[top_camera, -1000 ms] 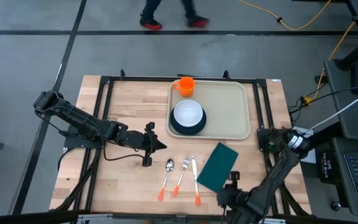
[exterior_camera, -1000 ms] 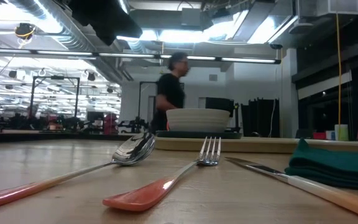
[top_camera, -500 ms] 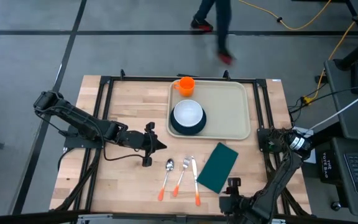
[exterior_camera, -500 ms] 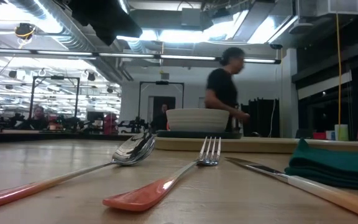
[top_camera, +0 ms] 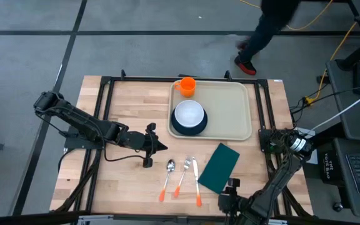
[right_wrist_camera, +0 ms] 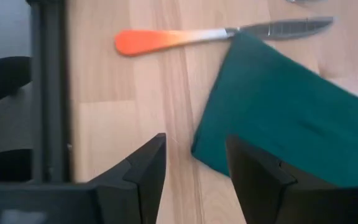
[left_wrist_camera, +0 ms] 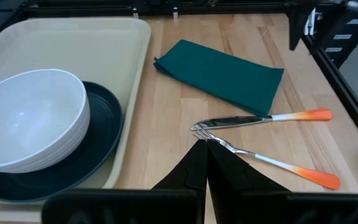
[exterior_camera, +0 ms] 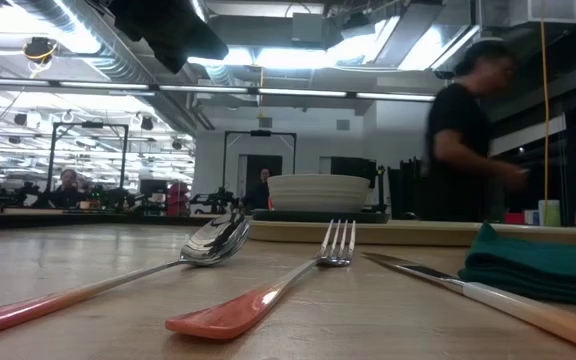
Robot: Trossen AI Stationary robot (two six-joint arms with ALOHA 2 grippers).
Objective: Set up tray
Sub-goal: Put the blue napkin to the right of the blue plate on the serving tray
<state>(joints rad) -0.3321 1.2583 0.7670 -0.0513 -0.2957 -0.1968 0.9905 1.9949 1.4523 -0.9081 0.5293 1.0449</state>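
Observation:
The beige tray (top_camera: 229, 111) lies at the table's far right, its rim (left_wrist_camera: 129, 93) also in the left wrist view. In it, a white bowl (top_camera: 189, 114) sits on a dark plate (top_camera: 199, 129), with an orange cup (top_camera: 187, 85) at its far left corner. A green napkin (top_camera: 219, 167) lies flat on the table, near of the tray. Left of it lie a knife (top_camera: 197, 181), a fork (top_camera: 182, 175) and a spoon (top_camera: 169, 177). My left gripper (top_camera: 157, 145) hangs shut left of the tray. My right gripper (right_wrist_camera: 194, 168) stands open over the napkin's near corner (right_wrist_camera: 204, 149).
Black frame rails (top_camera: 105, 112) run along the table's sides, and one bar (right_wrist_camera: 48, 93) lies right beside my right gripper. A person (top_camera: 267, 25) walks on the floor beyond the far edge. Bare wood (top_camera: 130, 181) lies left of the cutlery.
My right gripper has sunk a little toward the napkin's near corner and turned slightly. The person beyond the table has walked from left to right. The left arm and everything on the table have kept still.

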